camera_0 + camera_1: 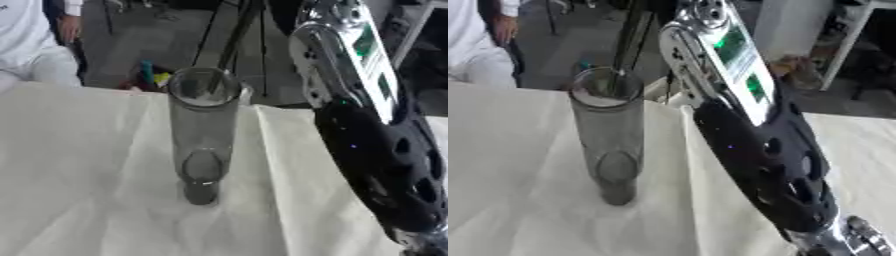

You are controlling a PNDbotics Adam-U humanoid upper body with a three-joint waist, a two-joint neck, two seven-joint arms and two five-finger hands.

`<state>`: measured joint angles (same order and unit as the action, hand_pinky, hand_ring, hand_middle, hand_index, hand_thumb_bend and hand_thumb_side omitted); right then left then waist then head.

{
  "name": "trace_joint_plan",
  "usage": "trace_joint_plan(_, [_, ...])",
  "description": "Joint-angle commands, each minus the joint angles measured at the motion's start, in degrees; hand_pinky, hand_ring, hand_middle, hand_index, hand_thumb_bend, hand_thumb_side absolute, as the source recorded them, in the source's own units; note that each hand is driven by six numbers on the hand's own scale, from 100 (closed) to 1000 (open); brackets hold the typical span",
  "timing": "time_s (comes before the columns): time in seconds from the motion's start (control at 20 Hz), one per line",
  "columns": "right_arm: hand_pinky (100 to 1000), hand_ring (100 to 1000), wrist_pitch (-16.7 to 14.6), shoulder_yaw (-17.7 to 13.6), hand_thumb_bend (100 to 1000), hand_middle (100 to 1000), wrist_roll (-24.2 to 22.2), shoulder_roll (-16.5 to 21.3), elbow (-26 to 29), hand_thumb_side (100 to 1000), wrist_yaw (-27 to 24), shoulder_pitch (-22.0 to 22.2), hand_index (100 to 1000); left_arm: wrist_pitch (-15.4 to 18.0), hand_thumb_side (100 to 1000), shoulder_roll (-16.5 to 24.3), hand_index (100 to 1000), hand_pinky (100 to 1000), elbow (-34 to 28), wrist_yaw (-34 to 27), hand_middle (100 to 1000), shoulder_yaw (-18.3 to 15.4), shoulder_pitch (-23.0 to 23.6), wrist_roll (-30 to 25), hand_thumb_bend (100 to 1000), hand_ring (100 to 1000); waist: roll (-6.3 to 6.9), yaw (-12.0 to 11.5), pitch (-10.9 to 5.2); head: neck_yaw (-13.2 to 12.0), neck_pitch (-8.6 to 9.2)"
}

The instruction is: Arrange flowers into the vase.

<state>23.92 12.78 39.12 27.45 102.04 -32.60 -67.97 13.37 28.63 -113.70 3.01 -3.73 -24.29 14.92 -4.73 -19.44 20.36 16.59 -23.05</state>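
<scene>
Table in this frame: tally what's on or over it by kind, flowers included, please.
Glass vases: 1, vase, upright on the white cloth, a dark stem in it.
Flowers: 1, only its stem in view.
Robot arms: 1, right arm coming in over the cloth; its robot hand is out of view.
Total: 3.

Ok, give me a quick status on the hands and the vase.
Neither hand in view; right arm crosses the right side. Vase upright on the white cloth, a flower stem in it. The dark stem is in its mouth.

Vase (203, 135) clear, grey-tinted glass; tablecloth (87, 170) plain cream-white, creased; right arm (763, 165) glossy black with silver upper section, green markings; floor (149, 35) dark grey.
</scene>
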Motion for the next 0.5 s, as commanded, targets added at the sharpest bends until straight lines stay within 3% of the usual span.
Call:
trace_joint_plan(0.05, [100, 100, 3.39, -0.18, 100, 100, 3.85, 0.85, -0.42, 421, 0.83, -0.72, 100, 0.10, 969, 0.72, 936, 755, -0.89, 0.18, 849, -0.46, -0.77, 0.12, 100, 832, -0.54, -0.19, 0.01, 0.23, 1.09])
trace_joint_plan(0.5, [100, 100, 1.85, 0.00, 100, 100, 2.41, 1.48, -1.26, 423, 2.76, -0.68, 100, 0.09, 970, 0.41, 936, 756, -0.89, 0.43, 849, -0.50, -0.76, 0.11, 100, 830, -0.72, -0.37, 1.12, 0.48, 1.89])
